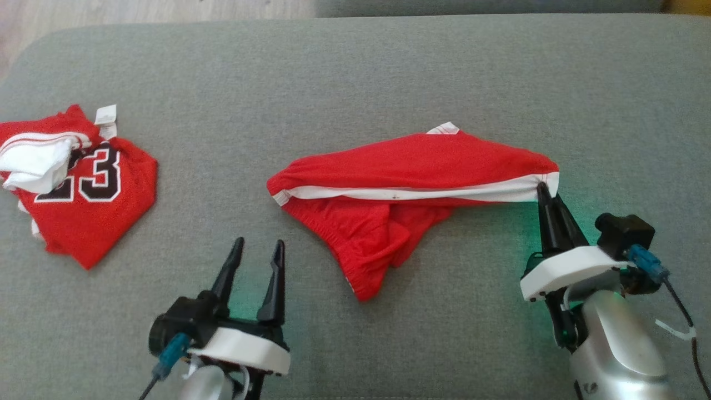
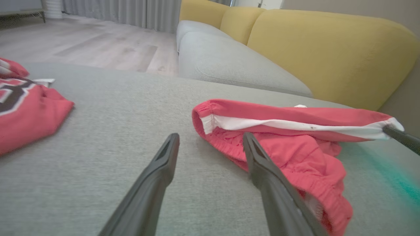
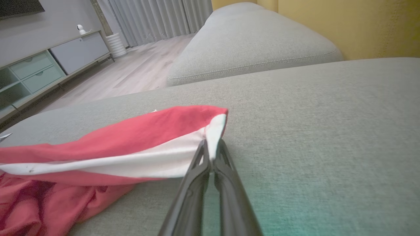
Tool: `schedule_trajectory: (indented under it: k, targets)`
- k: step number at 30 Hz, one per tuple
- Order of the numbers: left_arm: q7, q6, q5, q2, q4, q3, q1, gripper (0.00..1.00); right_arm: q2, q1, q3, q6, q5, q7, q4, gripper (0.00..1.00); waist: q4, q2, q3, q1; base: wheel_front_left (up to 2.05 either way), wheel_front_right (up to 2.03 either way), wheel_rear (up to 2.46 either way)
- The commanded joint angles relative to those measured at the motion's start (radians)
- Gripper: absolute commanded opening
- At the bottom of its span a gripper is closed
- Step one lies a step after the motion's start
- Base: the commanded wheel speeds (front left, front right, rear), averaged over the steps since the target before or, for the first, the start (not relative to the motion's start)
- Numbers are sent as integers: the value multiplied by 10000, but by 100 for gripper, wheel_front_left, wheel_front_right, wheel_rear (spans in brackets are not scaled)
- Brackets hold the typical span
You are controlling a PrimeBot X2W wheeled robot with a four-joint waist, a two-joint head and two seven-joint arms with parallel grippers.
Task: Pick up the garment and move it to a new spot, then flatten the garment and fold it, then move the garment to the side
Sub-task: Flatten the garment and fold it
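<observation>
A pair of red shorts (image 1: 405,166) with a white side stripe lies crumpled in the middle of the grey cushion (image 1: 355,72). My right gripper (image 1: 542,191) is shut on the shorts' right corner, at the white stripe's end (image 3: 215,134), and holds it slightly lifted. The stripe runs taut leftward from there. My left gripper (image 1: 258,253) hovers open above the cushion, just left of and below the shorts' left end. In the left wrist view its fingers (image 2: 259,164) point past the elastic waistband (image 2: 210,124), with nothing between them.
A red jersey (image 1: 83,194) with a black and white number lies folded at the cushion's left edge, a white garment (image 1: 36,161) on top of it. Beyond the cushion are a further grey seat (image 2: 229,62), yellow backrests (image 2: 328,52) and a wooden floor (image 2: 98,42).
</observation>
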Motion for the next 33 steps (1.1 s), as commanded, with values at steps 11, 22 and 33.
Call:
schedule_trajectory:
  k: [11, 22, 33]
  targets:
    - [-53, -227, -3720, 38, 1189, -1170, -2050, 100, 3, -131, 73, 42, -259, -111, -409, 0, -377, 0, 379, 1, 0, 0, 0]
    - [-53, -230, -4763, 926, 1789, -2230, -3170, 100, 3, -320, 229, 42, -190, -111, -555, 0, -684, 0, 910, 1, 0, 0, 0]
    - [-53, -231, -4772, 1133, 1666, -2547, -3493, 100, 3, -446, 416, 42, -62, -111, -676, 0, -913, 0, 1179, 1, 0, 0, 0]
